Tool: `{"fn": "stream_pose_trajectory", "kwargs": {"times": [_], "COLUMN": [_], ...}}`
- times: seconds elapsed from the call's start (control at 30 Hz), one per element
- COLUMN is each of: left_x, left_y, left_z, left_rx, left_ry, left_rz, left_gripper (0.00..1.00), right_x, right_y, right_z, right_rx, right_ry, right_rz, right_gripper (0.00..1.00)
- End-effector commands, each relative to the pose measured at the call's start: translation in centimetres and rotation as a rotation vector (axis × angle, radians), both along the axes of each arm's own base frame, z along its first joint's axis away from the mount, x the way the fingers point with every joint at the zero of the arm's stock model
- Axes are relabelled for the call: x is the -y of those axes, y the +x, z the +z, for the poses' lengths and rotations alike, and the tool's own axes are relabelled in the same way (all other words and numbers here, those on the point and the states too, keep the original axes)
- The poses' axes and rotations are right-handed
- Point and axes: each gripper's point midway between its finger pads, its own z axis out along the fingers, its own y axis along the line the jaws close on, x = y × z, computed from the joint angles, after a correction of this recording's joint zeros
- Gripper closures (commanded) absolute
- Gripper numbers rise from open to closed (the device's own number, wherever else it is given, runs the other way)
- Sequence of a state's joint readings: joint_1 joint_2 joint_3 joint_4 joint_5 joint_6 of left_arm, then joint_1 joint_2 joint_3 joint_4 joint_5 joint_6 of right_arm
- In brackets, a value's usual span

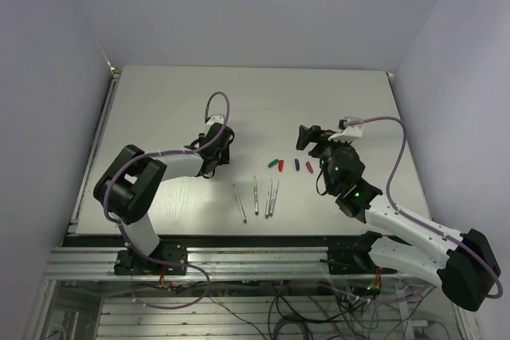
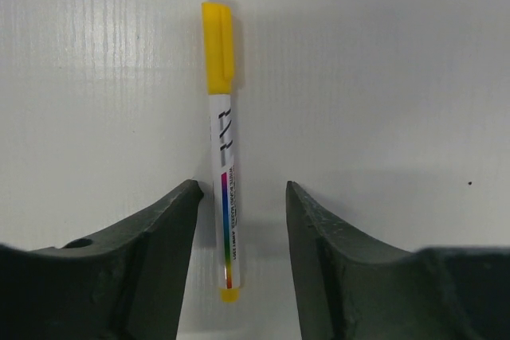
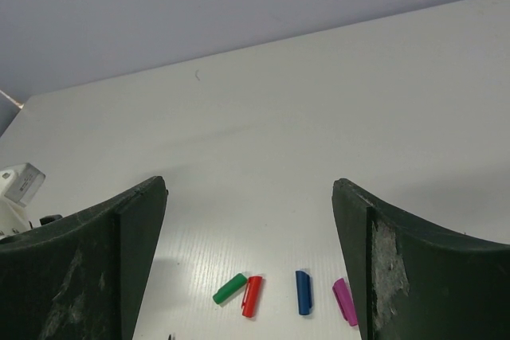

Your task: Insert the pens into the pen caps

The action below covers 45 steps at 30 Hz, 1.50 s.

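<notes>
So: one capped, four to go

Yellow pen (image 2: pixel 225 220) wears its yellow cap (image 2: pixel 217 49), lying on the table (image 2: pixel 398 77) between the left gripper's (image 2: pixel 241 193) spread, empty fingers. Four bare pens (image 1: pixel 256 194) plus green cap (image 3: pixel 229 288), red cap (image 3: pixel 252 295), blue cap (image 3: pixel 303 292) and purple cap (image 3: pixel 345 301) lie unjoined near the wide-open right gripper (image 3: pixel 249 189).

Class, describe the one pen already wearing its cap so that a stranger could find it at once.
On the white table, look to the left gripper, whose open fingers straddle the yellow-capped pen lying flat. It is the only one capped; the four other pens lie bare beside loose caps.
</notes>
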State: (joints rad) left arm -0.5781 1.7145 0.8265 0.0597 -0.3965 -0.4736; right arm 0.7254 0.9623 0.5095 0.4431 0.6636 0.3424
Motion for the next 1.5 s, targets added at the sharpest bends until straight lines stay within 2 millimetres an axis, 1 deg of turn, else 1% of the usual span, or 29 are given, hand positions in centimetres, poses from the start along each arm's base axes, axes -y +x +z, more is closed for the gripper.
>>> {"fn": "stream_pose_trajectory", "kwargs": {"times": [0.0, 0.2, 0.37, 0.57, 0.67, 0.8, 0.93, 1.0, 1.1, 1.17, 1.33, 1.47], "left_x": [0.0, -0.3, -0.3, 0.1, 1.5, 4.0, 6.7, 7.6, 8.4, 8.5, 9.0, 9.1], "left_y": [1.3, 1.6, 0.9, -1.5, -3.6, -6.8, -10.0, -11.4, -12.8, -13.6, -15.0, -16.0], "left_z": [1.3, 2.6, 4.2, 6.1, 6.6, 6.4, 5.7, 5.0, 4.0, 3.6, 3.2, 2.8], "left_rx": [0.034, 0.056, 0.069, 0.082, 0.075, 0.042, -0.005, -0.034, -0.069, -0.085, -0.102, -0.12], "left_ry": [0.009, 0.015, -0.017, -0.084, -0.086, -0.076, -0.098, -0.086, -0.053, -0.023, 0.013, 0.023], "left_rz": [0.009, 0.021, 0.012, -0.02, -0.062, -0.126, -0.192, -0.217, -0.239, -0.242, -0.248, -0.242], "left_gripper": [0.4, 0.38, 0.38, 0.38, 0.38, 0.38, 0.38, 0.37, 0.37, 0.37, 0.38, 0.39], "right_x": [0.3, 0.5, 1.2, 1.9, 2.4, 3.1, 3.8, 4.0, 4.2, 4.3, 4.6, 4.4], "right_y": [0.1, 0.0, -0.1, -0.1, -0.1, -0.1, -0.4, -0.6, -0.9, -1.0, -1.4, -1.4], "right_z": [0.0, 0.1, 0.0, -1.4, -2.6, -3.9, -4.3, -4.4, -4.6, -4.6, -4.8, -5.3], "right_rx": [0.009, 0.016, 0.01, -0.042, -0.078, -0.118, -0.124, -0.125, -0.124, -0.123, -0.122, -0.131], "right_ry": [0.018, 0.021, 0.011, -0.003, -0.001, -0.008, -0.007, -0.003, 0.008, 0.015, 0.021, 0.025], "right_rz": [-0.019, -0.022, -0.053, -0.09, -0.116, -0.147, -0.162, -0.165, -0.166, -0.162, -0.163, -0.151], "right_gripper": [0.16, 0.16, 0.2, 0.24, 0.24, 0.25, 0.25, 0.25, 0.25, 0.25, 0.25, 0.25]}}
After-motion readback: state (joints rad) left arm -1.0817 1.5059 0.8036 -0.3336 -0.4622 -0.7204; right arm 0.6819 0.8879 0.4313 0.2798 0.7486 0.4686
